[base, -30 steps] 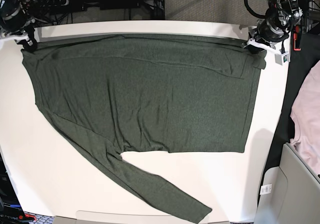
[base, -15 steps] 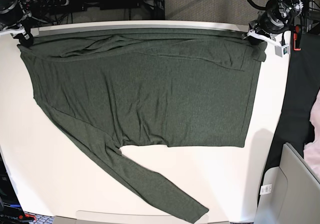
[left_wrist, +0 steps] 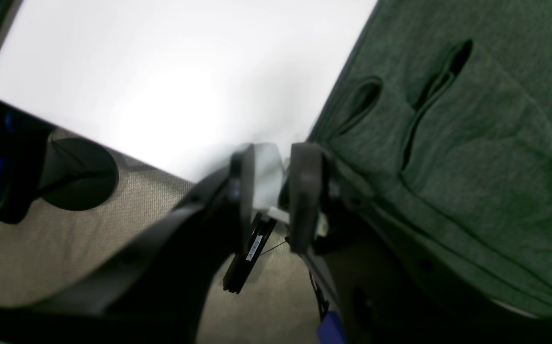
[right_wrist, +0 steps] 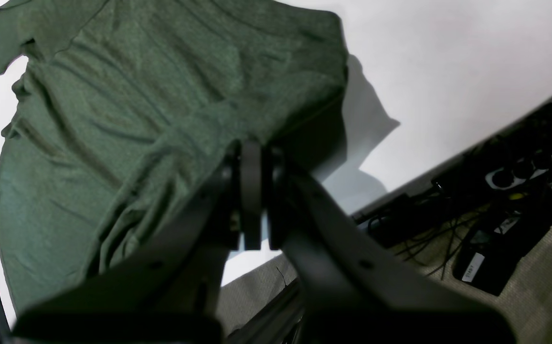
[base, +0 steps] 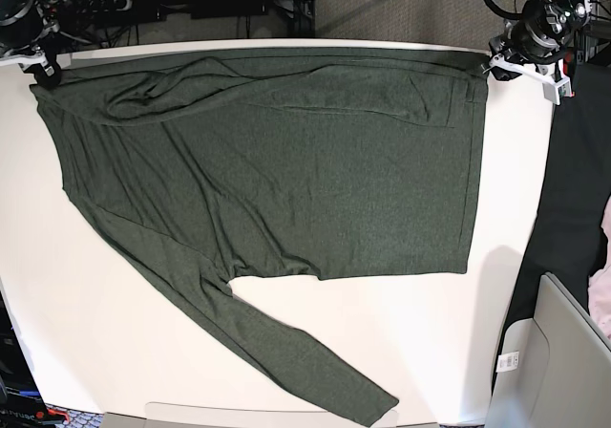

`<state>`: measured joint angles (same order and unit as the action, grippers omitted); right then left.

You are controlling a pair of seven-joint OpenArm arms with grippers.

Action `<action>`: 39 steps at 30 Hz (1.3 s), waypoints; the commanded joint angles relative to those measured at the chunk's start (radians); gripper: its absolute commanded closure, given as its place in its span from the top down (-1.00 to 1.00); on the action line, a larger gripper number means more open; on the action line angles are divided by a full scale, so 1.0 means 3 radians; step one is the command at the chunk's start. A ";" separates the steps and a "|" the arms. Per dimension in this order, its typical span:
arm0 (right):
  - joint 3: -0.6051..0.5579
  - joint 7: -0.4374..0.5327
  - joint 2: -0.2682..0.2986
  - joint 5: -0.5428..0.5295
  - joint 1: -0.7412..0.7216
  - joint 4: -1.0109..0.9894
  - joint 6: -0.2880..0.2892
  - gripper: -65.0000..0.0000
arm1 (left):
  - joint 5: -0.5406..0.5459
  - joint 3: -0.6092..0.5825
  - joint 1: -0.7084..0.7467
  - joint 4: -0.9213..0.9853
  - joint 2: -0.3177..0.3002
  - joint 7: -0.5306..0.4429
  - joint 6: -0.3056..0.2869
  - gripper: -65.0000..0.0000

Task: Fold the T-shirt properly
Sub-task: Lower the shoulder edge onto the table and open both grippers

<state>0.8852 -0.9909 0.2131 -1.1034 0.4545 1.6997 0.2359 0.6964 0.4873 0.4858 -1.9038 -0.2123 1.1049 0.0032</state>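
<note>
The dark olive-green T-shirt (base: 286,160) lies spread flat on the white table (base: 430,352), with one long sleeve (base: 286,352) trailing to the front edge. My left gripper (base: 496,65) is at the shirt's far right corner. In the left wrist view (left_wrist: 272,191) its fingers stand a little apart with only table edge showing between them, and the shirt (left_wrist: 472,143) lies just beside one finger. My right gripper (base: 43,70) is at the far left corner. In the right wrist view (right_wrist: 257,181) it is shut on the shirt's edge (right_wrist: 137,95), which is lifted slightly.
A pale pink cloth (base: 603,294) and a grey bin (base: 554,371) sit off the table's right side. Cables and a power strip (right_wrist: 495,181) lie on the floor behind the far edge. Bare white table (left_wrist: 161,71) surrounds the shirt.
Both grippers moved toward the table's far edge, drawing the shirt's far hem back and taut. The folded flap at the right side has flattened. The left gripper's fingers have come off the corner.
</note>
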 commanded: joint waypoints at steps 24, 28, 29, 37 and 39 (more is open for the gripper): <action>-0.0202 0.0058 0.0060 0.0090 -0.0060 0.0029 -0.0978 -0.49 | 0.0034 0.0025 -0.0149 -0.0132 -0.0037 -0.0008 -0.0018 -0.55; -0.0355 0.0048 0.0060 0.0085 -0.0050 0.0029 -0.1106 -0.48 | 0.0034 0.0025 -0.0149 -0.0132 -0.0037 -0.0008 -0.0018 -0.55; -0.0376 0.0007 0.0060 0.0080 -0.0040 0.0029 -0.1106 -0.48 | 0.0034 0.0025 -0.0149 -0.0132 -0.0037 -0.0008 -0.0018 -0.55; -0.0386 -0.0224 0.0060 0.0090 0.0175 0.0035 -0.1086 -0.48 | 0.0034 0.0030 -0.0261 -0.0132 -0.0037 0.0002 -0.0018 -0.55; -0.0401 -0.0224 0.0060 0.0095 0.0237 0.0035 -0.1086 -0.48 | 0.0034 0.0030 -0.0354 -0.0132 -0.0037 0.0089 -0.0018 -0.55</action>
<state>0.7658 -1.0214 0.2253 -1.1004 0.5045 1.7077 -0.0669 0.6956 0.4911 0.3874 -1.9266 -0.2100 1.1397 -0.0010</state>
